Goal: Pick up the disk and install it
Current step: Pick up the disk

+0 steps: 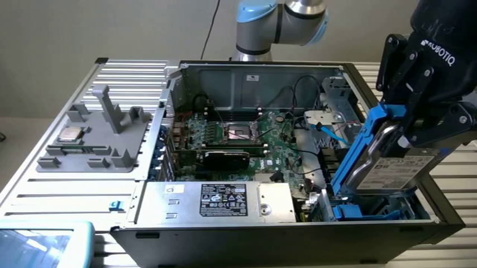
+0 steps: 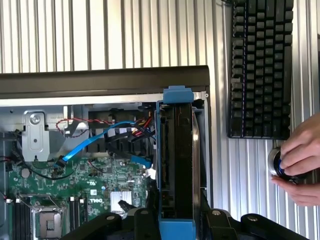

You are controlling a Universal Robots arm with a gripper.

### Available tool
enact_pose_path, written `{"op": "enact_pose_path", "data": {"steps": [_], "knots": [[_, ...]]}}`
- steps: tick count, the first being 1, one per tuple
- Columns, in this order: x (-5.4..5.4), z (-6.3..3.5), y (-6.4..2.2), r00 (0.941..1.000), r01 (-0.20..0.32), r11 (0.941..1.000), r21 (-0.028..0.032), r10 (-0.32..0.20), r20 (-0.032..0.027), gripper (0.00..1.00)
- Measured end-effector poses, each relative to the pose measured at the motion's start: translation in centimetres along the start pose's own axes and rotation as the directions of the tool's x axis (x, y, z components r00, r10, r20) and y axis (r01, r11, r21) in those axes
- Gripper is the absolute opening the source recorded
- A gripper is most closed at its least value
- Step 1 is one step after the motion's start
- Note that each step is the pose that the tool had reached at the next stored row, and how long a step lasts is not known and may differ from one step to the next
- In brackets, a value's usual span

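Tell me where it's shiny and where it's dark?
Exterior view: light glints off the metal edge of the disk held by the gripper, the front of the case looks black. Wrist view: the ribbed table is bright; inside the case is shadowy.

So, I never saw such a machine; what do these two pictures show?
It is a robot arm with a black gripper at its end. One picture is from a camera off the arm, the other from a camera on the arm's wrist. On the ribbed metal table stands an open computer case, and beside it a grey holder with a small silver chip. The gripper is closed on the disk, a hard drive in a blue bracket, tilted at the case's corner bay. The wrist view also shows a keyboard and a person's hand on a round knob.
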State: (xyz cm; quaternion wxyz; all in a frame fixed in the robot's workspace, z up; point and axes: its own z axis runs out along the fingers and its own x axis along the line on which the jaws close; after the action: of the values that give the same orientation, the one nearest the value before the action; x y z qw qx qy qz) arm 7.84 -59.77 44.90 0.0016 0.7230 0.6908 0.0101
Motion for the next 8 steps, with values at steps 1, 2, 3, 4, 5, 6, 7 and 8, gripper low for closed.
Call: {"op": "enact_pose_path", "data": {"steps": [1, 2, 3, 4, 5, 6, 7, 8], "knots": [[-0.01, 0.04, -0.11, 1.0, 0.0, 1.0, 0.0, 0.0, 0.0, 0.37], [-0.01, 0.11, -0.18, 1.0, 0.0, 1.0, 0.0, 0.0, 0.0, 0.37], [-0.01, 0.2, -0.19, 1.0, 0.0, 1.0, 0.0, 0.0, 0.0001, 0.37], [-0.01, 0.29, -0.19, 1.0, 0.0, 1.0, 0.0001, 0.0, 0.0003, 0.37], [-0.03, 0.39, -0.19, 1.0, 0.0, 1.0, 0.0, 0.0, 0.0002, 0.37], [-0.04, 0.52, -0.2, 1.0, 0.0, 1.0, 0.0001, 0.0, 0.0002, 0.37], [-0.04, 0.66, -0.2, 1.0, -0.001, 1.0, 0.0001, 0.001, 0.0, 0.37], [-0.06, 0.8, -0.21, 1.0, -0.001, 1.0, 0.0001, 0.001, 0.0, 0.37]]}}
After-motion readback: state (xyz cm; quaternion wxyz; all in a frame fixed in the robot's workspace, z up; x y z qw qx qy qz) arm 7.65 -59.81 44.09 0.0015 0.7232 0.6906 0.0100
